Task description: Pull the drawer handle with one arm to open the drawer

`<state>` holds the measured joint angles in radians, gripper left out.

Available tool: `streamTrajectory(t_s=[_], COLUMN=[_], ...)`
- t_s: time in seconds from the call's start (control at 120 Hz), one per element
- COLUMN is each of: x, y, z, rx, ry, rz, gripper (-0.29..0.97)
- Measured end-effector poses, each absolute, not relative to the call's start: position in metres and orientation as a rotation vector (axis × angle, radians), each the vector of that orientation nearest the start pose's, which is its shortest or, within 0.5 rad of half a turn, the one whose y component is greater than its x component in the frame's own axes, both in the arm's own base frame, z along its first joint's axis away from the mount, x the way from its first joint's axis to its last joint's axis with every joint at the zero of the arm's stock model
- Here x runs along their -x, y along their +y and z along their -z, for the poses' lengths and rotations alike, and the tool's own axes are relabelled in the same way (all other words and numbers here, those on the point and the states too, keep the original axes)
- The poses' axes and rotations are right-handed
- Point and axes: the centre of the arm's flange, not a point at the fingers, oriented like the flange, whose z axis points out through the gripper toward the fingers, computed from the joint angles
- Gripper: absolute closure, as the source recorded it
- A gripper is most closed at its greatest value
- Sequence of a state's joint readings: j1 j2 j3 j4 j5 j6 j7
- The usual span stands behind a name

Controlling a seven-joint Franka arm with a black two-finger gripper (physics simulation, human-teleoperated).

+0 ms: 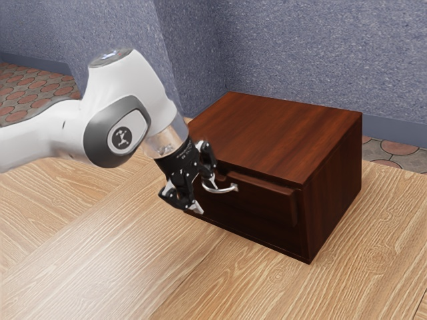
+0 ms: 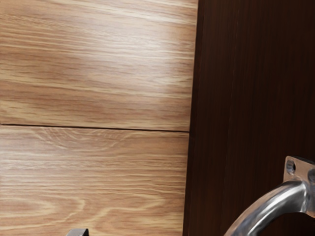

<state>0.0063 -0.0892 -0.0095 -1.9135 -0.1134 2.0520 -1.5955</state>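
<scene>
The gripper point(image 1: 205, 191) sits right at the metal handle point(image 1: 225, 189) of the drawer point(image 1: 263, 197) — placed for pulling — though whether it grasps the handle cannot be told.

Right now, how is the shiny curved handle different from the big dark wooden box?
The curved silver metal handle is shiny and grey; the dark brown wooden drawer box is reddish-brown with wood grain. The handle is small, thin and arched; the box is big and blocky with flat sides. Shared: they are joined, the handle being fixed to the box's front.
</scene>
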Motion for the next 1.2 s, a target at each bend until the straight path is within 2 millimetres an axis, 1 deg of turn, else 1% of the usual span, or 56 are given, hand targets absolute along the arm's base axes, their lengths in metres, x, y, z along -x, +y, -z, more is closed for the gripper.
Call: streamTrajectory(t_s=[0.117, 0.242, 0.317, 0.433, 0.667, 0.775, 0.908, 1.008, 1.083, 1.15, 1.2], x=[-0.546, -0.522, -0.506, -0.476, -0.425, -0.413, -0.407, -0.406, -0.404, -0.398, -0.394], y=[-0.009, -0.010, -0.009, -0.014, -0.009, -0.009, -0.007, -0.014, -0.019, -0.027, -0.033], z=[-0.556, -0.555, -0.555, -0.550, -0.554, -0.555, -0.558, -0.561, -0.567, -0.578, -0.594], rx=[-1.985, -1.987, -1.984, -1.983, -1.939, -1.925, -1.911, -1.920, -1.927, -1.934, -1.935], ry=[2.118, 2.124, 2.127, 2.116, 2.117, 2.115, 2.114, 2.110, 2.103, 2.080, 2.058], rz=[-0.121, -0.114, -0.116, -0.129, -0.178, -0.196, -0.212, -0.245, -0.277, -0.313, -0.348], gripper=[0.52, 0.59, 0.61, 0.61, 0.65, 0.61, 0.61, 0.39, 0.27, 0.20, 0.16])
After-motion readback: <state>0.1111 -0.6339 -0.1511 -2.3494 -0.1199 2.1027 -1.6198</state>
